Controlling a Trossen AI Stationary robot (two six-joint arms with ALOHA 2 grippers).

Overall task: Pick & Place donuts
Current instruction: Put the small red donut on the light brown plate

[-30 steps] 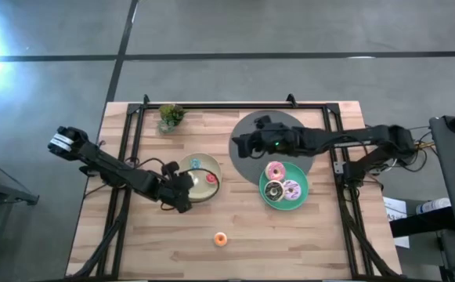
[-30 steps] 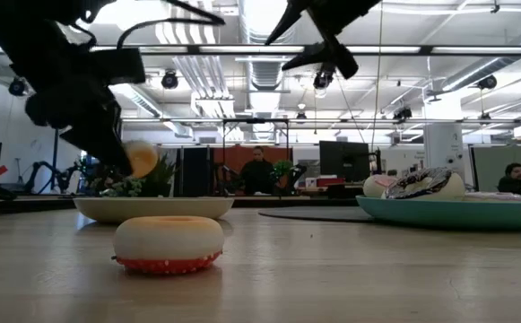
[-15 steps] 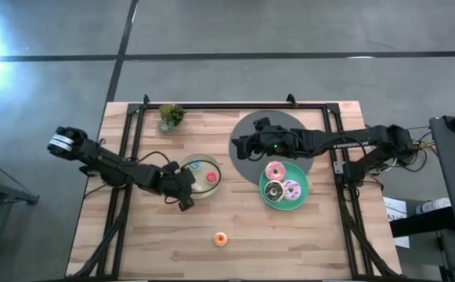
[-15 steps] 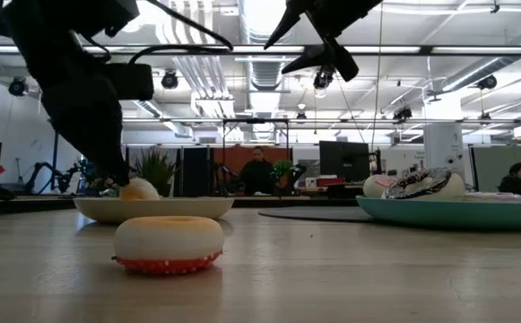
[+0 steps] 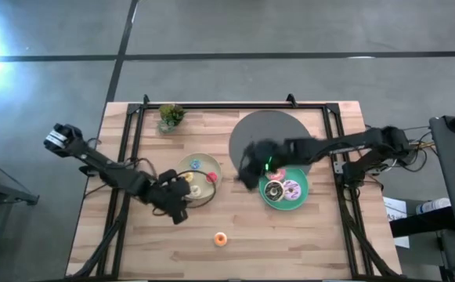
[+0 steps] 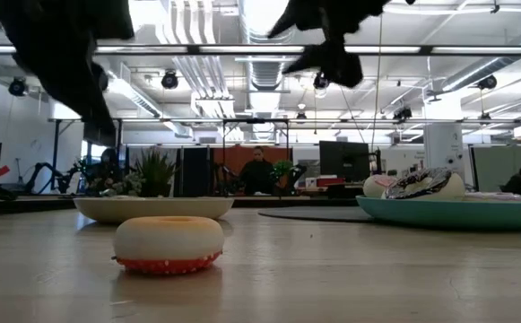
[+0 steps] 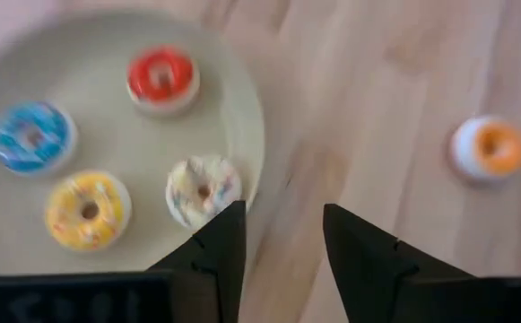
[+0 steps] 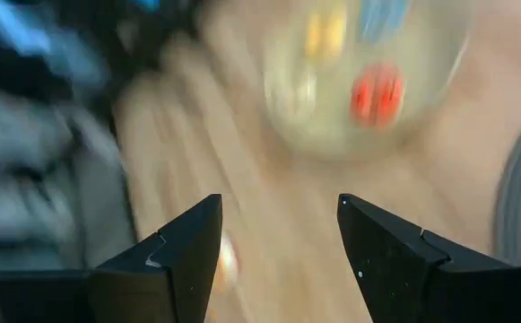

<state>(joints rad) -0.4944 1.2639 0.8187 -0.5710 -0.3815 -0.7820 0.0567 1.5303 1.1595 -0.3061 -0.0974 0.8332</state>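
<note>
The cream plate (image 5: 212, 169) holds red (image 7: 160, 76), blue (image 7: 31, 136), yellow (image 7: 88, 209) and pale sprinkled (image 7: 203, 188) mini donuts. An orange mini donut (image 5: 221, 239) lies alone on the wood, close up in the low view (image 6: 169, 244). The chocolate (image 5: 273, 190) and lilac (image 5: 291, 189) donuts sit on the teal plate (image 5: 283, 205); my right arm covers the pink one. My left gripper (image 5: 182, 197) hovers open at the cream plate's near-left rim (image 7: 282, 242). My right gripper (image 5: 247, 174) is open in the air between the two plates (image 8: 278, 233).
A round grey mat (image 5: 270, 129) lies beyond the teal plate, and a small potted plant (image 5: 171, 116) stands near the far edge. Black frame rails run along the table's left, right and far sides. Bare wood stretches around the orange donut at the near edge.
My left gripper lowered a small donut into the cream plate, let go of it, then rose and drew back toward the near-left. The donut now rests in the plate. My right gripper swung from over the grey mat toward the near side, coming between the two plates.
</note>
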